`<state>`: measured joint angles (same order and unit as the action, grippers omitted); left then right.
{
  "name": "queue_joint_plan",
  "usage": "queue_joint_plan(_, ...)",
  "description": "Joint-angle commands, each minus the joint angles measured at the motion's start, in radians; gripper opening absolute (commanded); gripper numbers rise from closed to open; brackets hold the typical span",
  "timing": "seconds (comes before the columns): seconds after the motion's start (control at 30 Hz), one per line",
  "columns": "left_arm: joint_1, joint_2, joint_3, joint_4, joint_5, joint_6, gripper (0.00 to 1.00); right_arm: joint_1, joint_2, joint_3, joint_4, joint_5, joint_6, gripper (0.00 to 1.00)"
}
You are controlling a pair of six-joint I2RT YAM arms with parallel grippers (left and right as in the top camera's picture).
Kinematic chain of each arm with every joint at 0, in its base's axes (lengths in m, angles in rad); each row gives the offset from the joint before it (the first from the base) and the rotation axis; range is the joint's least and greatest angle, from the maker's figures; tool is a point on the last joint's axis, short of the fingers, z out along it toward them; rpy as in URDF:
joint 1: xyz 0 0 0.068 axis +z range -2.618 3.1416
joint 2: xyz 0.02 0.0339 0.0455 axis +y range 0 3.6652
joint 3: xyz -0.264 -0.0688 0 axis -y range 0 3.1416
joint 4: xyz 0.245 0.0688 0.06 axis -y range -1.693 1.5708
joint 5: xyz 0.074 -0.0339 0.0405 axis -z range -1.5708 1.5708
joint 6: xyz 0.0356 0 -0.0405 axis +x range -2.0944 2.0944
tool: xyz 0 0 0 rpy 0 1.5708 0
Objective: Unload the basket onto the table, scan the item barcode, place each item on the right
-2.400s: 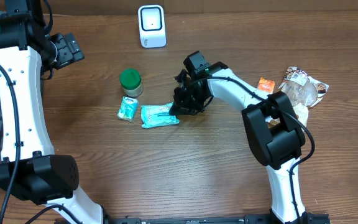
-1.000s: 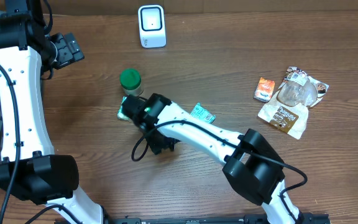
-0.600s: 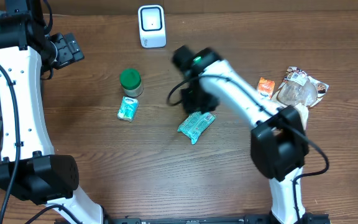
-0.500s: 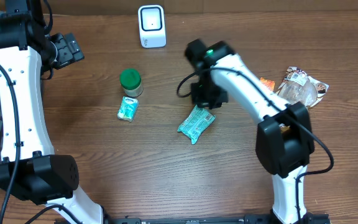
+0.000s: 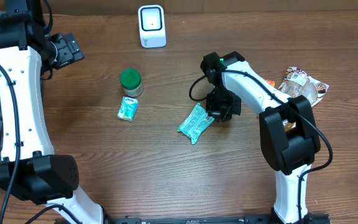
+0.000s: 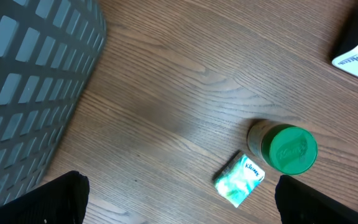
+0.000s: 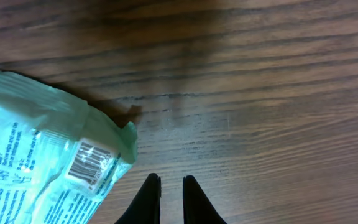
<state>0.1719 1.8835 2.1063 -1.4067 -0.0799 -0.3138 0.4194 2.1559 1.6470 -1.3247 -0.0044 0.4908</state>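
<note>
The item, a teal tissue pack (image 5: pixel 196 123), lies flat on the wooden table at the centre. In the right wrist view the teal pack (image 7: pixel 39 149) shows its barcode (image 7: pixel 86 162) facing up. My right gripper (image 5: pixel 221 112) sits just right of the pack. In its own view the right gripper (image 7: pixel 171 179) is shut with only a sliver between the tips and nothing in it. The white scanner (image 5: pixel 151 26) stands at the back. My left gripper (image 6: pixel 179 186) is open and empty, high above the table's left side.
A green-lidded jar (image 5: pixel 130 81) and a small Kleenex pack (image 5: pixel 127 108) sit left of centre. An orange packet (image 5: pixel 267 84) and snack bags (image 5: pixel 297 93) lie at the right. A grey basket (image 6: pixel 30 81) stands off the left edge.
My right gripper carried the teal pack from the left toward the centre, let it go on the table, moved right of it and closed. The left arm stayed still.
</note>
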Motion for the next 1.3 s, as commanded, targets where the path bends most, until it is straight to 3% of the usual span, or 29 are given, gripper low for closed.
queue_joint_plan(0.0, -0.002, 0.009, 0.004, 0.000, -0.005, 0.003, 0.99, 0.002, -0.001, -0.005, 0.042, -0.040, 0.006, 0.11)
queue_joint_plan(0.23, -0.002, 0.009, 0.003, 0.000, -0.005, 0.003, 1.00, 0.004, -0.001, -0.005, 0.170, -0.231, -0.148, 0.11)
queue_joint_plan(0.43, 0.000, 0.009, 0.004, 0.000, -0.005, 0.003, 1.00, 0.042, -0.001, -0.004, 0.259, -0.285, -0.219, 0.11)
queue_joint_plan(0.5, 0.000, 0.009, 0.003, 0.000, -0.005, 0.003, 1.00, 0.045, -0.001, -0.002, 0.265, -0.278, -0.219, 0.20)
queue_joint_plan(0.63, -0.002, 0.009, 0.003, 0.000, -0.005, 0.003, 1.00, 0.016, -0.010, 0.063, 0.127, -0.177, -0.199, 0.23)
queue_joint_plan(0.87, -0.002, 0.009, 0.003, 0.000, -0.005, 0.003, 1.00, -0.034, -0.067, 0.111, -0.110, -0.022, -0.002, 0.25)
queue_joint_plan(1.03, -0.002, 0.009, 0.004, 0.000, -0.005, 0.003, 1.00, -0.014, -0.066, -0.012, -0.035, -0.024, 0.068, 0.11)
queue_joint_plan(1.27, -0.002, 0.009, 0.003, 0.000, -0.005, 0.003, 1.00, 0.001, -0.066, -0.129, 0.060, -0.047, 0.089, 0.06)
